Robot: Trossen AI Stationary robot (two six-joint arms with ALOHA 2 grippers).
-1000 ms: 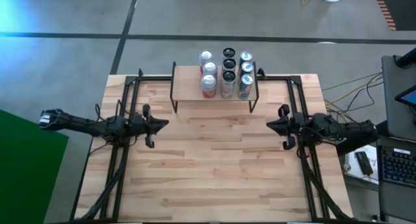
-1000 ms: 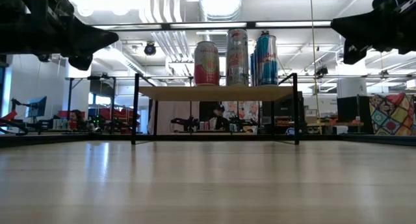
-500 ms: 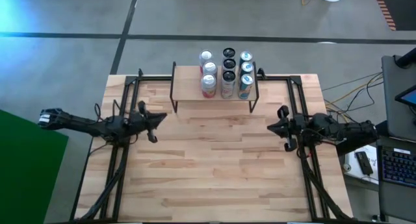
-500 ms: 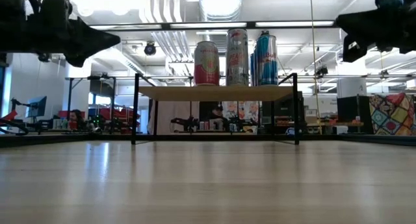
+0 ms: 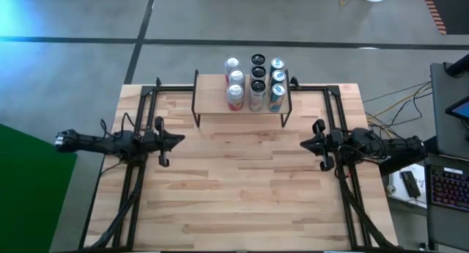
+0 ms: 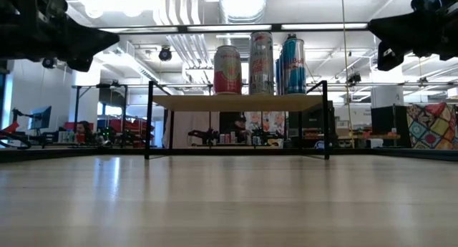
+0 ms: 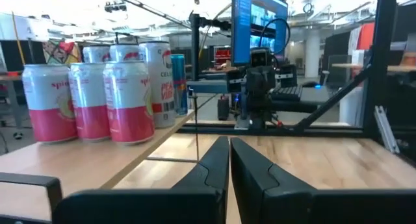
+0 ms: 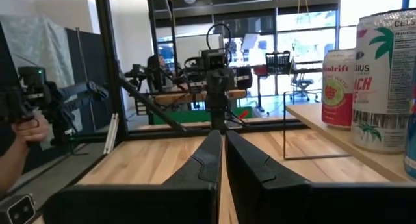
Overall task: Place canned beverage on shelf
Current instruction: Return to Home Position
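Observation:
The shelf [image 5: 212, 101], a low riser with a light wood top and thin black legs, stands at the table's far middle. Several cans [image 5: 255, 83] stand upright on its right half in three rows: red-and-white [image 6: 227, 69], pale [image 6: 261, 63] and blue [image 6: 293, 64]. They also show in the left wrist view [image 7: 127, 100] and the right wrist view [image 8: 387, 81]. My left gripper [image 5: 182, 139] hovers shut and empty left of the shelf. My right gripper [image 5: 303, 142] hovers shut and empty right of it. Both point toward the table's middle [image 7: 229, 143] [image 8: 223, 134].
Black frame rails [image 5: 139, 106] [image 5: 338, 110] run along the table's left and right sides under the arms. A desk with a keyboard [image 5: 447, 183] stands past the right edge. A person's hand [image 8: 23, 130] shows beyond the table. The slatted tabletop [image 5: 242, 187] lies between the arms.
My left gripper has drawn back a little toward the table's left edge, staying shut at the same height. The cans and the shelf have kept still.

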